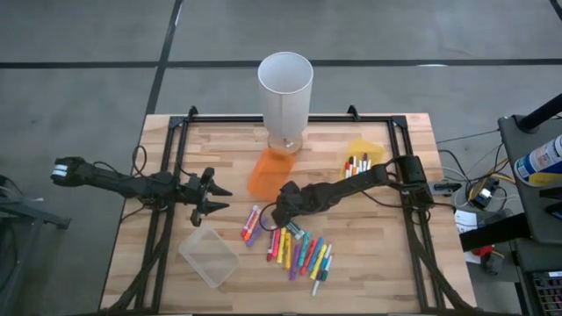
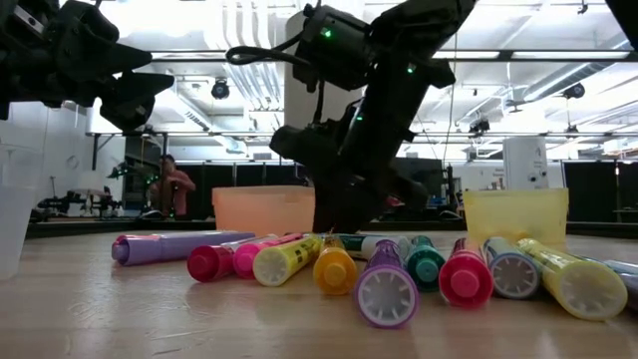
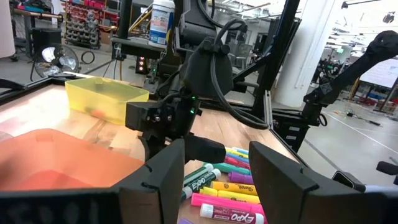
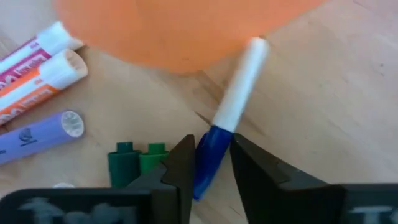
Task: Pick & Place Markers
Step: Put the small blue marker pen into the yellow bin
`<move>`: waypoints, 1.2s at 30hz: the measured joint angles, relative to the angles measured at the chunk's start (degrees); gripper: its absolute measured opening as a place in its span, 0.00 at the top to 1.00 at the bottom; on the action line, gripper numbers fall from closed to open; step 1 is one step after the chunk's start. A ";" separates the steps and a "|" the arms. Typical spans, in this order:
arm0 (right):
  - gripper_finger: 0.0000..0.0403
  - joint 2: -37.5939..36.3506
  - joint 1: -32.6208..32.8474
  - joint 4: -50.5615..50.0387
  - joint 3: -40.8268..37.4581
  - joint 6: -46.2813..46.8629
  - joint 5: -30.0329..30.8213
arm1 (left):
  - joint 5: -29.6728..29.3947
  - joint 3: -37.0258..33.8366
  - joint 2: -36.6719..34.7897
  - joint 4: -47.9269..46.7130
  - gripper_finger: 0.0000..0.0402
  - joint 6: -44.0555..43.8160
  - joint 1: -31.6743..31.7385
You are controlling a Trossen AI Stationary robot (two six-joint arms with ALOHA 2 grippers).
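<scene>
Low view, nearest first: markers point(image 2: 387, 289) lying side by side on the wooden counter point(image 2: 120, 319), caps toward the camera — purple, pink, yellow, orange, teal, red. Behind them, right gripper point(image 2: 339, 214) reaching down to the counter at the far edge of the row. Farther back, an orange bin point(image 2: 261, 207) and a yellow bin point(image 2: 515, 213), and a person point(image 2: 171, 186) in the room beyond.

Right wrist view: fingers point(image 4: 180, 171) narrowed around a blue-capped white marker point(image 4: 227, 118), pinched at its blue cap, its white barrel pointing toward the orange bin's rim point(image 4: 180, 31). Just beside, two green caps point(image 4: 137, 163); purple, orange and pink markers point(image 4: 37, 81) lying nearby on the wood.

High view: main spread of markers point(image 1: 299, 250) at centre, right gripper point(image 1: 283, 213) at its upper edge, just below the orange bin point(image 1: 268, 171). More markers point(image 1: 356, 164) standing in the yellow bin point(image 1: 373, 151). Clear bin point(image 1: 209, 255) toward the left. Left gripper point(image 1: 219, 198) hovering over bare wood left of the pile, fingers partly open, holding nothing. Farthest back, a tall white cylinder point(image 1: 284, 88).
</scene>
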 joint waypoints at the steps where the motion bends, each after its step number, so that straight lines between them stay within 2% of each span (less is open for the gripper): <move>1: 0.77 -0.06 -0.01 -0.57 0.02 -0.15 -0.20 | 0.01 -0.02 0.00 0.01 0.57 -0.01 0.00; 8: 0.92 -1.52 -0.11 -4.92 -0.09 -2.99 -1.08 | 0.01 -0.01 0.00 0.00 0.57 0.01 0.01; 14: 0.92 -4.12 -0.12 -9.16 -0.50 -4.89 -0.54 | 0.02 -0.02 0.02 -0.01 0.57 -0.01 0.00; 25: 0.92 -13.52 0.12 -23.64 -0.62 -3.98 5.84 | 0.02 0.00 0.00 0.01 0.57 0.01 0.00; 30: 0.92 -18.10 0.10 -32.65 -0.62 -2.39 9.76 | 0.00 0.00 0.00 0.01 0.57 0.01 0.00; 36: 0.92 -23.31 0.10 -46.71 -0.69 4.13 12.36 | 0.00 -0.01 0.01 0.00 0.57 0.00 0.00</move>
